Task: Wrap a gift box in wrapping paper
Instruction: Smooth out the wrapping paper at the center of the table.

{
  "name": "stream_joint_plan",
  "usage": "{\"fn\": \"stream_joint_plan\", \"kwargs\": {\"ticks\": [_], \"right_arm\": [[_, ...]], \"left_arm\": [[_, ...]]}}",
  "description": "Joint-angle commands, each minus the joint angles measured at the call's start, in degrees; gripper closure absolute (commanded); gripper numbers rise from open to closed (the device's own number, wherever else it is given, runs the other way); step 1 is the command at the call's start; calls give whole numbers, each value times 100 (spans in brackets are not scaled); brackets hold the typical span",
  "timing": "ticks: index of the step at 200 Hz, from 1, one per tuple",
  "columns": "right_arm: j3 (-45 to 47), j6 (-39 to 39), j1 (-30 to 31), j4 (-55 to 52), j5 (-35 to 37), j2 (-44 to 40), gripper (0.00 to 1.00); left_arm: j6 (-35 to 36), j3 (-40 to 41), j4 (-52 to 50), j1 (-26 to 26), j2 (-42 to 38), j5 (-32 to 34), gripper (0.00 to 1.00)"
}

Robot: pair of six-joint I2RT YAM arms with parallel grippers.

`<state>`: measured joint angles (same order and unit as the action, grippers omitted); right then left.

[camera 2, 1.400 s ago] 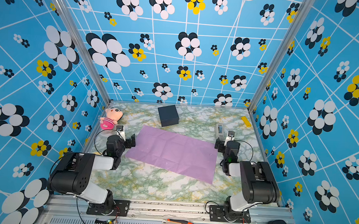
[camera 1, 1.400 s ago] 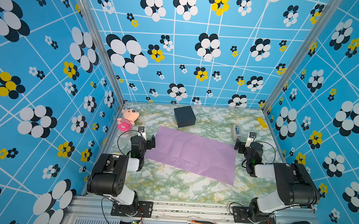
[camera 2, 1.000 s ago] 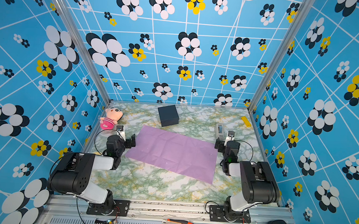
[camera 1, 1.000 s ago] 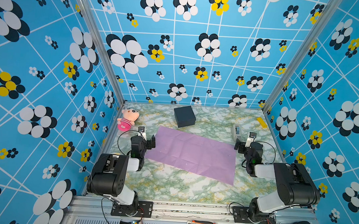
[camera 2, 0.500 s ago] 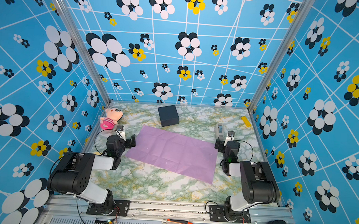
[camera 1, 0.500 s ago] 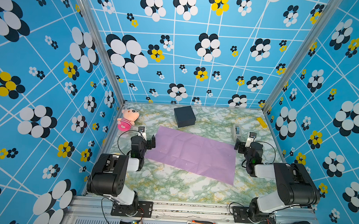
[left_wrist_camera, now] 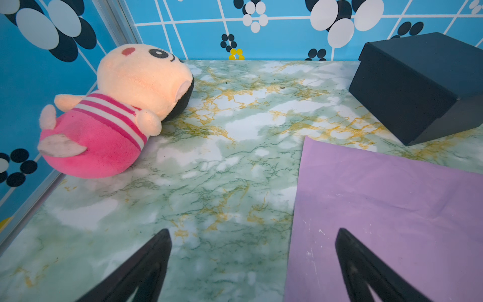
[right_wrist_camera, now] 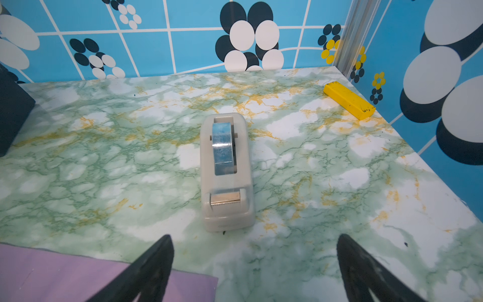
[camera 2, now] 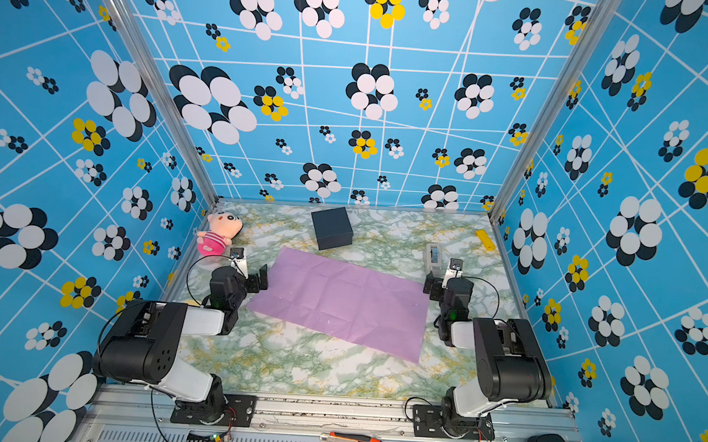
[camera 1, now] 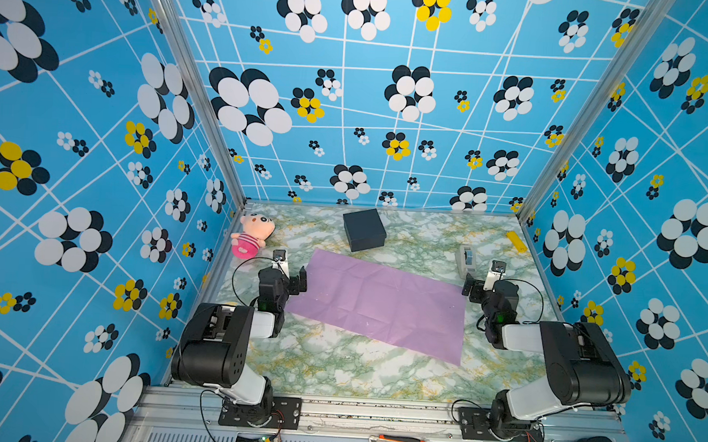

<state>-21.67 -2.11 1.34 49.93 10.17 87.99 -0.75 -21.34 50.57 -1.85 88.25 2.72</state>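
Nothing wrapped yet. Box [camera 1: 363, 230] sits closed near the worktop's [camera 1: 336, 366] far edge, about mid, turned skew to the edges. Paper [camera 1: 381, 302] lies flat in the middle of the worktop, lilac face up, also skew. Its far-left corner is just short of the box, w/ a strip of bare worktop between them.

Left fingers [left_wrist_camera: 146, 269] are spread wide & empty at the paper's left short edge, one over bare worktop, the other over the sheet. They don't touch it. Right fingers [right_wrist_camera: 149, 269] are also wide apart & empty, near the right edge, facing the tape dispenser [right_wrist_camera: 226, 172]. The paper's far-right corner is just beside them.

Handling, as a guess:
- Box: stiff card, prob. light, matte so decent friction. The lid is separate, so a grip on the lid alone may lift it off. Better to take 2 opposite side walls low, below the lid rim. It looks about as wide as the fingers open, so little margin. Wrist must turn to match the skew.
- Paper: thin, limp, v. light, creased. It lies flat, so there's no edge to pinch from above. Go for a corner or a raised crease, or press & drag. It'll slide on the smooth worktop and crumple or tear if pulled hard from 1 point, so 2 arms are safer.

Doll [camera 1: 251, 235] at the far-left corner & yellow block [right_wrist_camera: 349, 100] at the far-right corner are clear of both.
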Motion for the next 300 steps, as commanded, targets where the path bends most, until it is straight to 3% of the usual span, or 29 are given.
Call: {"fn": "stream_joint_plan", "kwargs": {"ticks": [1,25,46,84,112,139,158,196,238,300], "right_arm": [[-544,31,-29,-1307,-131,-702,1],[-1799,-492,34,-4195,-311,-1533,1],[-2874,-904,362,-6065,-134,-1700,1],[-4439,-1348,1822,-7730,-629,-724,1],[-5011,-1814,2581,-7183,-1148,346,3],[-5187,-2496,2929,-6268,-1814,1315,11],[-5452,-2624,3135,-5956,-1813,1893,12],[-5735,-2714,3183,-5257,-1810,2706,13],[-6055,-2361,3172,-5096,-1511,3095,12],[-6808,-2443,3121,-5184,-1762,3914,14]], "left_arm": [[207,-507,-1070,-42,-484,-237,0],[262,-1582,-2947,-172,-976,-336,0],[27,-2786,-4460,-228,-813,-528,1],[-635,-4495,-6272,-257,-21,-893,3],[-1056,-4786,-6542,-255,200,-1094,2],[-1187,-4704,-6498,-238,278,-1255,2],[-1233,-4659,-6524,-217,348,-1332,2],[-1319,-4734,-6448,-123,599,-1664,2],[-1328,-5015,-6508,-114,923,-1766,3],[-1485,-5425,-6574,-114,1410,-1808,4]]}}
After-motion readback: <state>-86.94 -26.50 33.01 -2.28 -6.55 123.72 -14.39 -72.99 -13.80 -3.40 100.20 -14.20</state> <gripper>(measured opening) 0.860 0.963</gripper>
